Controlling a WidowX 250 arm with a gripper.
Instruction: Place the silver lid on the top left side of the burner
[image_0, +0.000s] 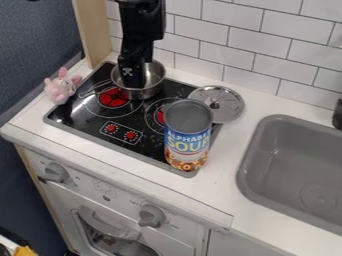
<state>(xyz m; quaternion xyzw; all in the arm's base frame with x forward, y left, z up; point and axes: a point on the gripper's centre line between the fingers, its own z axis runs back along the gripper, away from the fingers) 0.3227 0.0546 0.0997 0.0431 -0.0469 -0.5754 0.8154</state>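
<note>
My gripper hangs down at the upper left, over and partly in front of a silver pot at the back of the black burner. Whether it touches the pot I cannot tell. To the right of the stove's back corner lies the round silver lid, flat, its left part beside a soup can. Its small knob faces up, apart from the gripper.
The tall soup can stands on the burner's right front part. A pink plush toy sits at the left edge. The grey sink is at the right, and a tiled wall rises behind.
</note>
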